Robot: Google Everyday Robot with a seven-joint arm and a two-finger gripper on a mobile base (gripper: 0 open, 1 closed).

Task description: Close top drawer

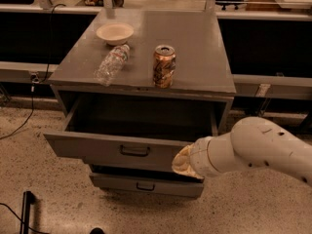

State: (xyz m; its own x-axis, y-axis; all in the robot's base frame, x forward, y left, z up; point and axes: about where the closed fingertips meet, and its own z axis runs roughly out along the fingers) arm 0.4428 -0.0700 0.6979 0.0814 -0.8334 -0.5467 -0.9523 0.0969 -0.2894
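The top drawer (97, 147) of the grey cabinet stands pulled far out, its grey front facing me with a small black handle (135, 151) at mid-front. The drawer's inside looks dark and empty. My gripper (181, 162) sits at the end of the white arm (263, 147), low against the right end of the drawer front, just right of the handle. One similar drawer lies below; it shows its own handle.
On the cabinet top (195, 57) stand a copper-coloured can (164, 66), a clear plastic bottle (111, 65) lying on its side, and a pale bowl (115, 33). A black cable (29, 116) runs along the speckled floor at left. A dark object (27, 204) stands at lower left.
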